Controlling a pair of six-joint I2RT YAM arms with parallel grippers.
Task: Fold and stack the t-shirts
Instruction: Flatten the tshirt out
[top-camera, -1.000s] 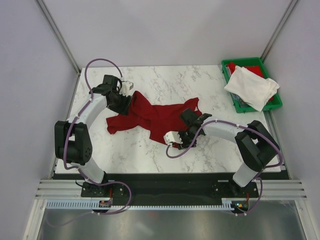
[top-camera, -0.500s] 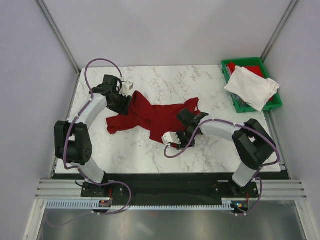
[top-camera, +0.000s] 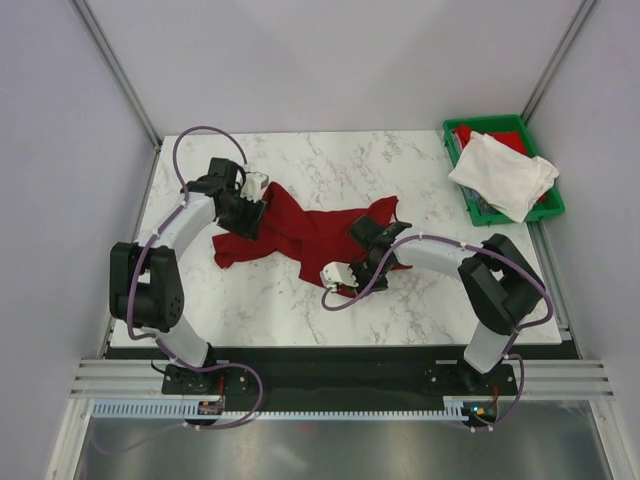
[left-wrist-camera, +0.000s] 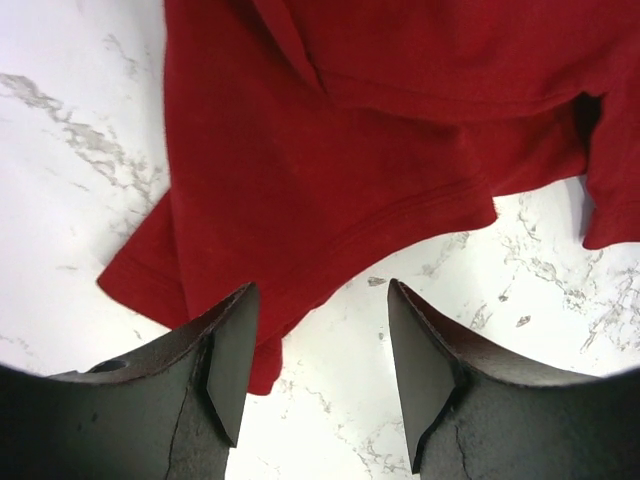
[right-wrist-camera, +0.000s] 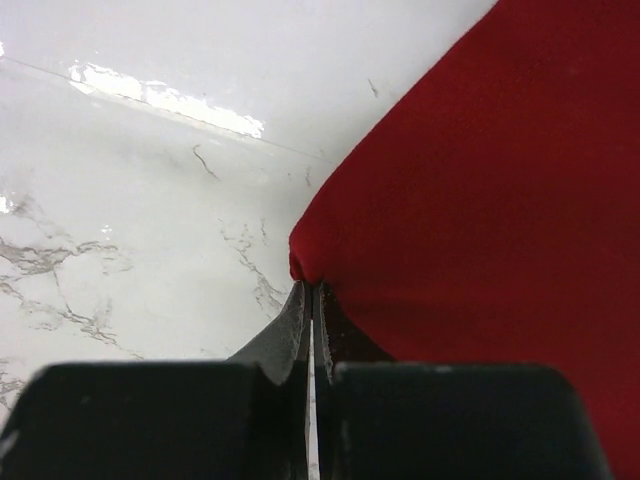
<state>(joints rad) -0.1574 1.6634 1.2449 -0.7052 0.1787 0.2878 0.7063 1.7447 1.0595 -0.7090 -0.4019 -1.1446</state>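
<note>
The dark red t-shirt lies crumpled and spread across the middle of the marble table. My right gripper is shut on the shirt's near corner; the right wrist view shows the pinched red cloth bunched at the fingertips of the gripper. My left gripper is open over the shirt's left edge; in the left wrist view the gripper has bare table between its fingers, with a red hem just ahead and under the left finger. The off-white t-shirt lies crumpled in the bin.
A green plastic bin stands at the table's far right, with some red cloth showing under the off-white shirt. Purple cables loop off both arms. The table's edges are bounded by grey walls and a metal frame.
My right gripper has closed on the shirt's corner. My left gripper has shifted slightly right and nearer along the shirt's left edge.
</note>
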